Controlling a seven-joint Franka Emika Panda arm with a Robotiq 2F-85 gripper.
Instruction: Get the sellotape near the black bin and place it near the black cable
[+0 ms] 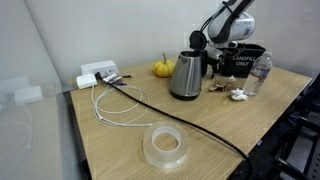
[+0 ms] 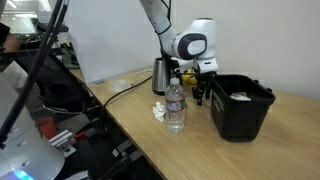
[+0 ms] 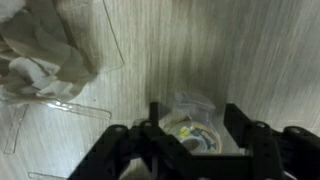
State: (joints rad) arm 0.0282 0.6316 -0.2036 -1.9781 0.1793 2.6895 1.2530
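In the wrist view the sellotape, a small tan roll under a bit of clear film, lies on the wooden table between my gripper's two black fingers. The fingers stand open on either side of it with small gaps. In both exterior views the gripper hangs low between the kettle and the black bin. The roll is too small to make out there. The black cable runs diagonally across the table, in front of the kettle.
A water bottle and a small white object stand near the bin. A large clear tape ring lies at the front. White cables, a power strip and a small pumpkin sit at the back. Crumpled plastic lies close by.
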